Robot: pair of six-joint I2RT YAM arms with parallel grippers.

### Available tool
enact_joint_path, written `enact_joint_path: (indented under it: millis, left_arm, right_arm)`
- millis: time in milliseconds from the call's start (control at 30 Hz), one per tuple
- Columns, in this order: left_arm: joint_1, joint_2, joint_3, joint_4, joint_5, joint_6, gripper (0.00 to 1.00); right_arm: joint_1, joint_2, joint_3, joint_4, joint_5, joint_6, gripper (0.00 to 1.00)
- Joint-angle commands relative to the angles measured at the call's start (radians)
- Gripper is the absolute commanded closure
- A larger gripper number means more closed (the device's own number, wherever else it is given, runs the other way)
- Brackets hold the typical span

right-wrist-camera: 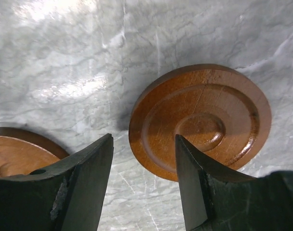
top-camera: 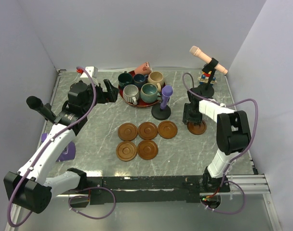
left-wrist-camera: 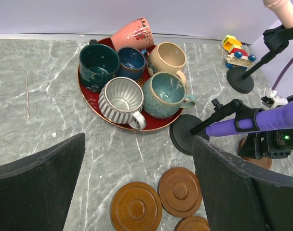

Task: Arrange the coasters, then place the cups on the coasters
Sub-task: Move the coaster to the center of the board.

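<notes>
The grey marbled worktop (top-camera: 98, 126) is carrying everything, and the two arms are working opposite ends of it. The left gripper (top-camera: 109, 91) is hovering beside the glossy red round plate (left-wrist-camera: 90, 100) with its fingers spread wide and empty. It is probably waiting there because the six small handled ceramic cups (left-wrist-camera: 163, 92) are crowding that plate, none yet on a coaster. The terracotta-pink cup (left-wrist-camera: 132, 32) is tipping against the back rim. Five flat round brown wooden coasters (top-camera: 148, 130) are lying in two rows mid-worktop, touching or nearly so. The sixth coaster (right-wrist-camera: 199, 120) is sitting apart to the right. The right gripper (right-wrist-camera: 144, 139) is hanging over it, fingers partly apart and straddling its near rim. They are not visibly clamping it and are seemingly lining up to bring it to the rows.
</notes>
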Motion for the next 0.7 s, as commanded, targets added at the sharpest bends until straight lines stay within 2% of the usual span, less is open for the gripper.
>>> enact_joint_path:
  millis: [0,667]
  left_arm:
    - [-0.004,-0.031,0.009,0.033,0.008,0.001,0.03]
    - [-0.006,-0.036,0.006,0.037,0.021,-0.008,0.03]
  right_arm:
    - [-0.003,0.001,-0.012,-0.012,0.011,0.014,0.4]
    - [0.025,-0.122,-0.207,-0.073,-0.087,0.064,0.45]
